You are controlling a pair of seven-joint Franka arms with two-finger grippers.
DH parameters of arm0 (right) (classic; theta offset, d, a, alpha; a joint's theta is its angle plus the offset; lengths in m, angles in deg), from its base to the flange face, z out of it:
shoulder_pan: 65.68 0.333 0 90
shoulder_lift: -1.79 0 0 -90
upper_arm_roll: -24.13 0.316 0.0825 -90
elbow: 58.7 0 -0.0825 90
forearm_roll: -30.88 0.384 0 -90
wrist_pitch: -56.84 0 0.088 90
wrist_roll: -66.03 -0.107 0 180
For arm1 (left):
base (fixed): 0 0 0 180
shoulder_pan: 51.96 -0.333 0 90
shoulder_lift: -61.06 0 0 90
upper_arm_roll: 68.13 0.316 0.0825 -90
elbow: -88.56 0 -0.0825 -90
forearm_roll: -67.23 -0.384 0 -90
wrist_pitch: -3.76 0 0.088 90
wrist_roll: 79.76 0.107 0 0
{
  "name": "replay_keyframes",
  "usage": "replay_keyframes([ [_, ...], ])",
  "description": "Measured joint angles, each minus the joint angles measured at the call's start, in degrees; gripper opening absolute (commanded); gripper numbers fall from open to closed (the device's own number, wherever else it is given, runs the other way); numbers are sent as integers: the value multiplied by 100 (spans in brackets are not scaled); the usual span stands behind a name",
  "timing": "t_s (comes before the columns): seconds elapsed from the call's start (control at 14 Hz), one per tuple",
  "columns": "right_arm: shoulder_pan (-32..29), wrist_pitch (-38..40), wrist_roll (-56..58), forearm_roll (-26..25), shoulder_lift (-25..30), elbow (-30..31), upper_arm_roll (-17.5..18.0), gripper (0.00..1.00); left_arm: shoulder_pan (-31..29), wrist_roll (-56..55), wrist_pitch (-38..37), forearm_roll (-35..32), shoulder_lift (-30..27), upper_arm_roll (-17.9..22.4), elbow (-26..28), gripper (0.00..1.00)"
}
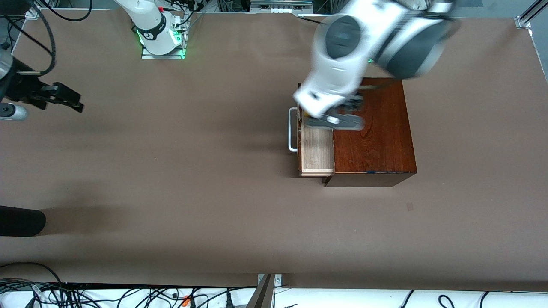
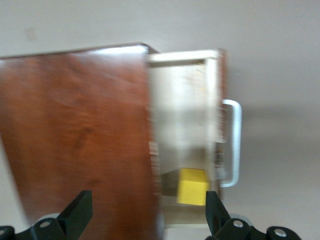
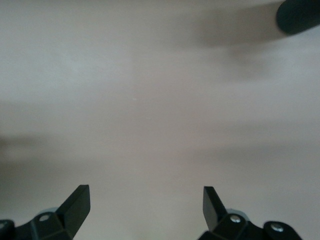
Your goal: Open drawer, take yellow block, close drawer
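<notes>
The drawer [image 1: 317, 152] stands pulled out of the mahogany box [image 1: 372, 137] toward the right arm's end of the table, its white handle [image 1: 293, 130] leading. In the left wrist view the yellow block [image 2: 192, 186] sits in the pale drawer tray [image 2: 185, 110], beside the box top [image 2: 75, 130] and close to one fingertip. My left gripper [image 2: 147, 207] hovers open over the seam between box and drawer, holding nothing. From the front, the left gripper [image 1: 338, 119] covers the block. My right gripper [image 1: 64, 98] waits open over bare table at the right arm's end, seen open and holding nothing [image 3: 146, 200].
A black rounded object [image 1: 21, 220] lies at the table's edge at the right arm's end, nearer the front camera; it also shows in the right wrist view [image 3: 300, 15]. The right arm's base [image 1: 160, 38] stands at the back. Brown tabletop [image 1: 192, 192] surrounds the box.
</notes>
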State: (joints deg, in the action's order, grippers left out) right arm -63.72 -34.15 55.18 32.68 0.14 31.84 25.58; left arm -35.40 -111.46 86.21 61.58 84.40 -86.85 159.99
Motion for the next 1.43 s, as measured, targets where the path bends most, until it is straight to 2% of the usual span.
replay_keyframes([
  [0.36, 73, 0, -2490, 75, 3, -131, 1156, 100, -1210, 1635, -596, 51, -417, 5, 2, 100],
  [0.5, 204, -2, -3621, 80, -27, -130, 1500, 100, -1404, 2215, -650, 52, -568, 125, 32, 100],
  [0.64, 496, -82, -4817, 82, -106, -130, 1723, 100, -1399, 2569, -650, 186, -822, 461, 214, 100],
  [0.79, 993, -329, -6253, 82, -209, -135, 1806, 100, -1397, 2866, -494, 395, -1203, 875, 614, 100],
  [1.0, 1867, -768, -8305, 48, -397, -138, 1837, 100, -1463, 3194, 242, 468, -1889, 1424, 1529, 100],
  [1.22, 2669, -1201, -10380, -169, -730, -148, 1847, 100, -1525, 3235, 853, 472, -2323, 1666, 2104, 100],
  [1.43, 3310, -1482, -12143, -339, -1308, -408, 1846, 100, -1523, 3237, 989, 472, -2404, 1713, 2211, 100],
])
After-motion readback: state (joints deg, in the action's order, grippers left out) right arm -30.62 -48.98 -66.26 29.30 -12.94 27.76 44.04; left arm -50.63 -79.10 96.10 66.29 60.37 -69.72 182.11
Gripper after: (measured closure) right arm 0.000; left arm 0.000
